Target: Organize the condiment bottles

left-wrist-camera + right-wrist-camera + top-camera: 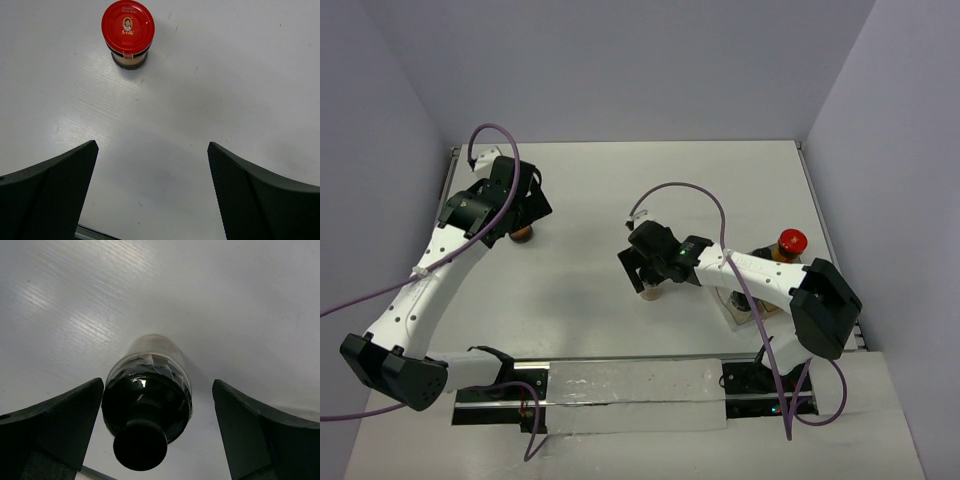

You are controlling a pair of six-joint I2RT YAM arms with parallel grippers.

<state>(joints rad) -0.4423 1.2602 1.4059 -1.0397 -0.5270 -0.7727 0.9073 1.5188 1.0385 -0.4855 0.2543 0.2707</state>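
Table (600,190): white flat top, matte, faintly grained, with thin grey edging along its far rim.
Back wall (620,60): plain pale lilac-grey panel, standing at the table's far edge.
Left wall (365,150), right wall (900,120): same colour, flanking the table.
Light: soft and even, leaving a pale streaked sheen (70,300) on the table.

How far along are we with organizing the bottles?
Done: several bottles, black-capped and red-capped, grouped in the box at the right. In hand: the right end effector is open around the black-capped bottle, not clamped; the left end effector is open, short of a red-capped bottle. Left: gripping and placing both.
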